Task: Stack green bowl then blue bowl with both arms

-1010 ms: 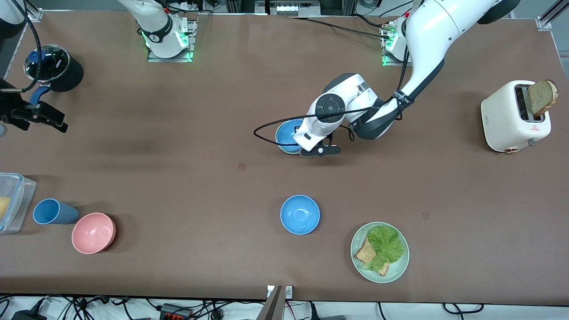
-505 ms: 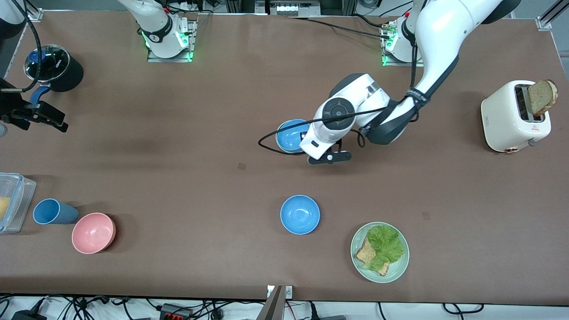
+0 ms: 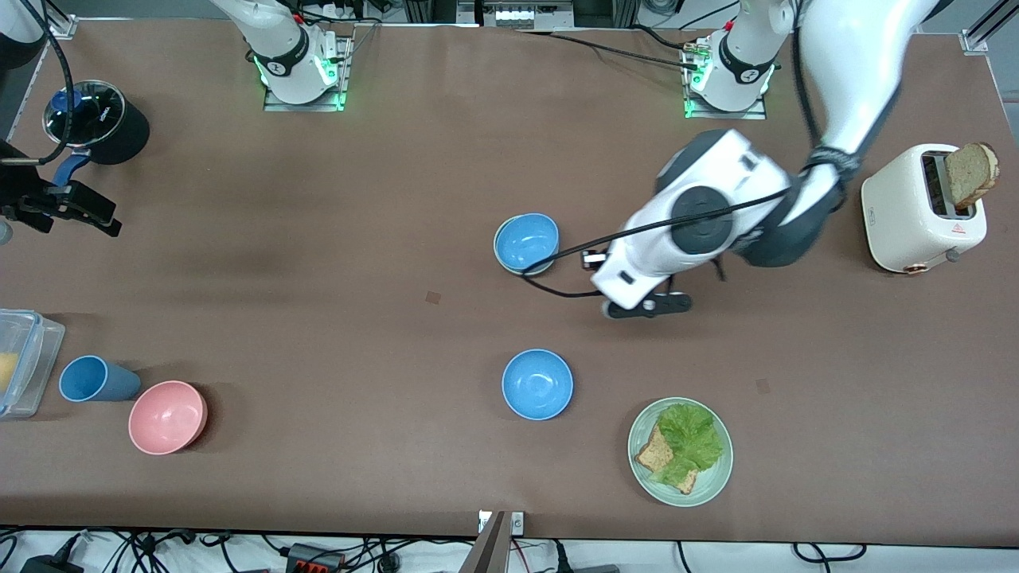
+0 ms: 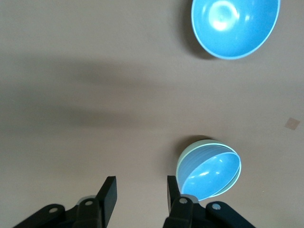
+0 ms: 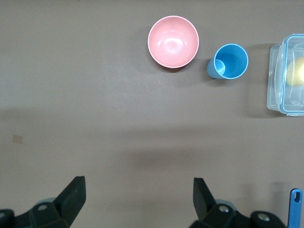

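Observation:
A blue bowl (image 3: pixel 526 243) sits nested in the green bowl at mid-table; in the left wrist view the blue bowl (image 4: pixel 212 174) lies tilted inside the pale green rim (image 4: pixel 182 160). My left gripper (image 3: pixel 646 305) is open and empty over bare table beside this stack, toward the left arm's end; its open jaws (image 4: pixel 138 191) stand just clear of the stack. A second blue bowl (image 3: pixel 537 384) (image 4: pixel 235 26) stands alone, nearer the front camera. My right gripper (image 3: pixel 68 208) (image 5: pixel 137 199) waits, open and empty, at the right arm's end of the table.
A white toaster (image 3: pixel 923 208) with bread stands at the left arm's end. A pale green plate (image 3: pixel 712 485) with lettuce and bread is near the front edge. A pink bowl (image 3: pixel 167 416), blue cup (image 3: pixel 91 379), clear container (image 3: pixel 24 362) and black pot (image 3: pixel 97 121) stand at the right arm's end.
My left gripper has drawn away from the stacked bowls toward the left arm's end, leaving the blue bowl in the green one. The right arm has not moved.

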